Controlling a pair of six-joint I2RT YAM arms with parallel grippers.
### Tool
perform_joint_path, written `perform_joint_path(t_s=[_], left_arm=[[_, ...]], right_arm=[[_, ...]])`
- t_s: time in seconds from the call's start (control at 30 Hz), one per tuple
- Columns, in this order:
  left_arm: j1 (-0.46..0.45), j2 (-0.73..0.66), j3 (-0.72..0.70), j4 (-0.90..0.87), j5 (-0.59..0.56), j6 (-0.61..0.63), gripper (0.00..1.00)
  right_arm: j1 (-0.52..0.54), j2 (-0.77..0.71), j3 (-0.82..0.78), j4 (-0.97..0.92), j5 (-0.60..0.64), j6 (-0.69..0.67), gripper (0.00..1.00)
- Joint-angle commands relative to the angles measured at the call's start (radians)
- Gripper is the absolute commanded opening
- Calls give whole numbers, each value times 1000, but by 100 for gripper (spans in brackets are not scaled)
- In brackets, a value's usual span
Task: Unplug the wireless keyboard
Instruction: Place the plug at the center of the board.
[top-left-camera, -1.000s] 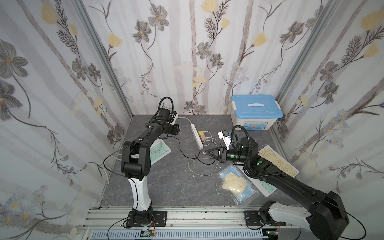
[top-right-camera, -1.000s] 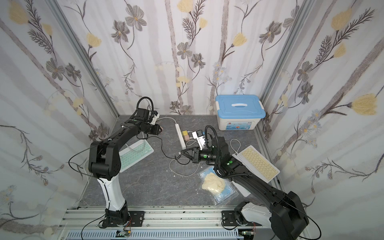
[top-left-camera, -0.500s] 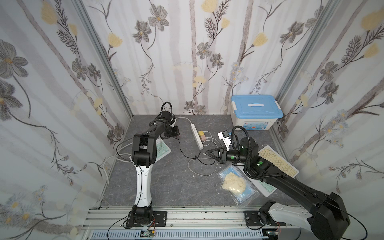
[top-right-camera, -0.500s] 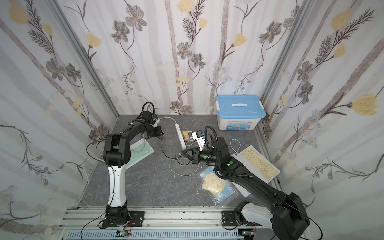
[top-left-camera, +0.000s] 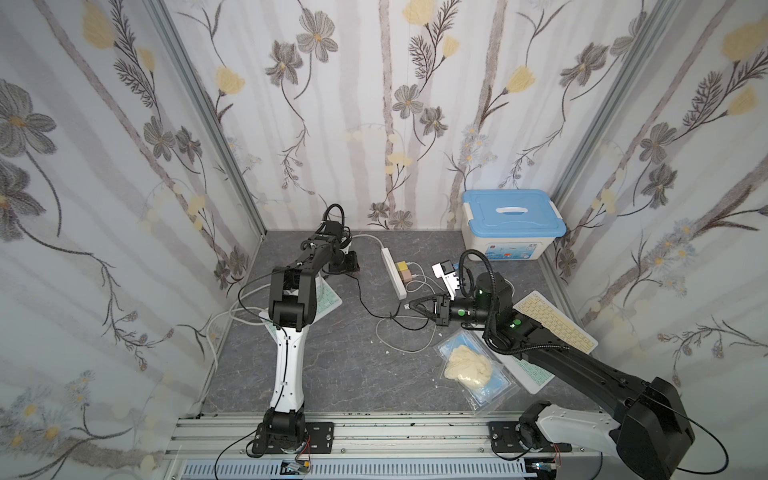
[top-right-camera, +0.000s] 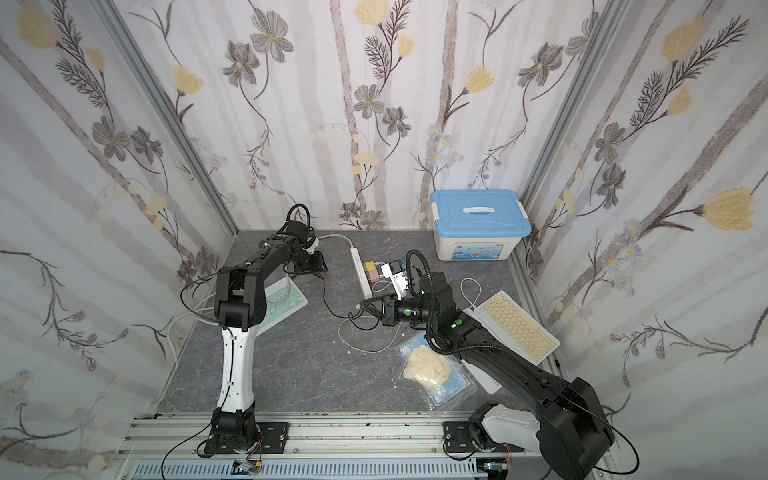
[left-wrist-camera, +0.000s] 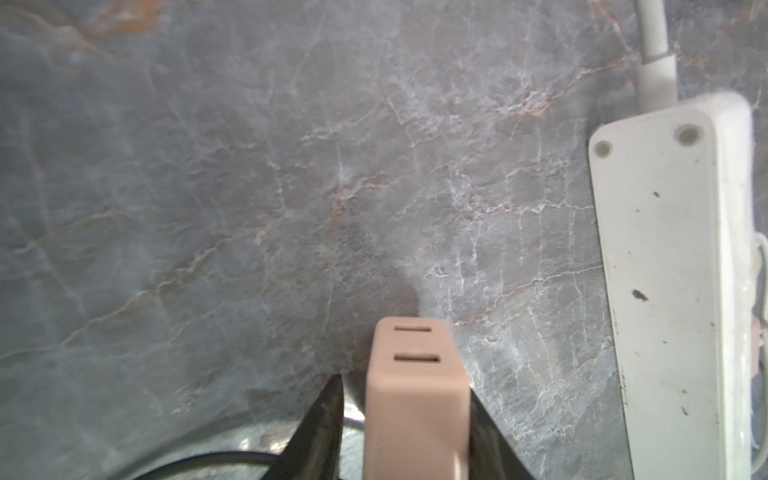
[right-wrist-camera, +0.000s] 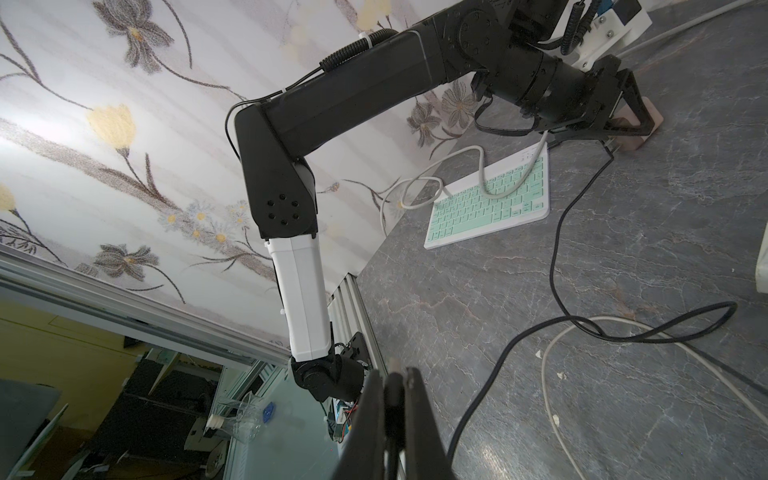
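A mint-green keyboard (top-left-camera: 328, 297) (right-wrist-camera: 490, 208) lies at the left, partly under my left arm, with a white cable (right-wrist-camera: 482, 183) across it. A cream-yellow keyboard (top-left-camera: 552, 322) lies at the right. My right gripper (top-left-camera: 415, 307) (right-wrist-camera: 395, 374) is shut on the black cable's plug (right-wrist-camera: 394, 370), held above the table. The black cable (top-left-camera: 365, 303) runs back to a pink adapter block (left-wrist-camera: 415, 395) between the fingers of my left gripper (top-left-camera: 347, 264) (left-wrist-camera: 405, 386). That gripper is open, with a gap between one finger (left-wrist-camera: 328, 411) and the block.
A white power strip (top-left-camera: 392, 272) (left-wrist-camera: 673, 270) lies at the back middle with two small adapters (top-left-camera: 403, 268) beside it. A blue-lidded box (top-left-camera: 513, 224) stands at the back right. A plastic bag with a cream lump (top-left-camera: 469, 365) and a loose white cable loop (top-left-camera: 399, 345) lie near the front.
My left arm's elbow has swung inward and sunk lower while its gripper stayed by the power strip. Its jaws have widened around the pink block. The right arm has not moved.
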Motion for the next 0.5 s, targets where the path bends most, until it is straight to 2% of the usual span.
perform_joint_path(t_s=[0.0, 0.13, 0.23, 0.47], left_arm=[[3, 23, 39, -69, -38, -7, 46], [6, 46, 80, -96, -45, -16, 46], [12, 55, 97, -109, -60, -21, 53], [22, 31, 99, -130, -59, 3, 57]], right_arm=[[3, 7, 1, 20, -6, -10, 0], [3, 6, 6, 18, -4, -10, 0], [4, 6, 4, 18, -5, -10, 0], [7, 8, -2, 18, -6, -12, 0]])
